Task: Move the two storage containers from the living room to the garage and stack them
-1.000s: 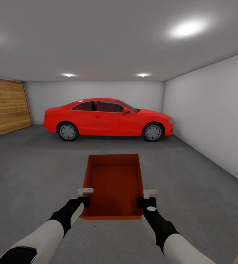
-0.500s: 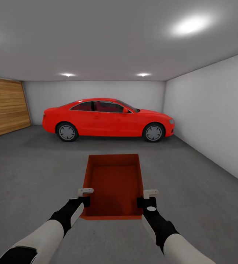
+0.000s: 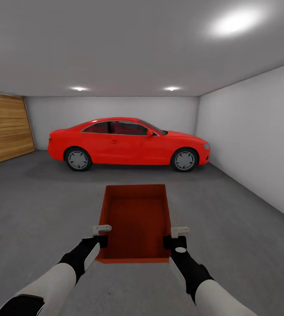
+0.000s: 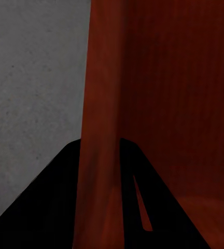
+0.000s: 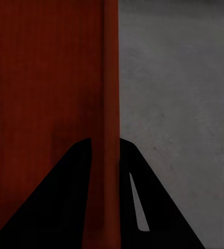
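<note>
I carry one red-orange open-top storage container (image 3: 135, 221) in front of me, above the dark grey concrete floor (image 3: 37, 206) of the garage. My left gripper (image 3: 101, 239) is shut on the container's left wall (image 4: 99, 129) near its close corner. On the opposite side, my right gripper (image 3: 173, 240) is shut on the right wall (image 5: 111, 104). In both wrist views the black fingers (image 4: 65, 207) (image 5: 158, 207) straddle the thin wall. The container is empty inside.
A glossy bright-red car (image 3: 126, 142) is parked across the far end of the garage. A white wall (image 3: 256, 136) runs along the right, and a wooden panelled door (image 3: 4, 127) stands at the left. Open concrete lies between me and the car.
The whole view has crept forward and shifted slightly, so the car looks a little larger. Both grippers and the container keep the same place in the picture.
</note>
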Robot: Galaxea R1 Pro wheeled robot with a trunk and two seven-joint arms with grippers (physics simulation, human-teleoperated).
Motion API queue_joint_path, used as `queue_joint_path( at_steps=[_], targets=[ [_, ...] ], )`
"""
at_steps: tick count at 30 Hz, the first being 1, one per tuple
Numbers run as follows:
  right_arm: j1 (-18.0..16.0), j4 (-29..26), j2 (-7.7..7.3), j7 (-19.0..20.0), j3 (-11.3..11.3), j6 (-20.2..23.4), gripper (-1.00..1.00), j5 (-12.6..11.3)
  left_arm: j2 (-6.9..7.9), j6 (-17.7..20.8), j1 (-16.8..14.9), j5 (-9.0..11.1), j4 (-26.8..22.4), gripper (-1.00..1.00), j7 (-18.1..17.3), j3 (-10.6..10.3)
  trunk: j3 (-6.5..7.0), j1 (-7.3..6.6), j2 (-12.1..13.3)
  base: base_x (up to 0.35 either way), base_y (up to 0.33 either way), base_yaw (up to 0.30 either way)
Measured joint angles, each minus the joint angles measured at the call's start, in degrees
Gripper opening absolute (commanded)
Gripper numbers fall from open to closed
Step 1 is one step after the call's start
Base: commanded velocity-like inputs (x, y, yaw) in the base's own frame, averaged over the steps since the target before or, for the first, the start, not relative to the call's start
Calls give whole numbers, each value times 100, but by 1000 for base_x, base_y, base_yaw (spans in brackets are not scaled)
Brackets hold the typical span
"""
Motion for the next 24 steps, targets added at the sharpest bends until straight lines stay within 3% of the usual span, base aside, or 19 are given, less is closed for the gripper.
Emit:
queue_joint_path(
  at_steps=[24],
  targets=[
    [0,1,0,-2,3,0,-100,-4,0,-6,0,1,7,-100,-2,0,0,0,0,321,0,0]
  ],
)
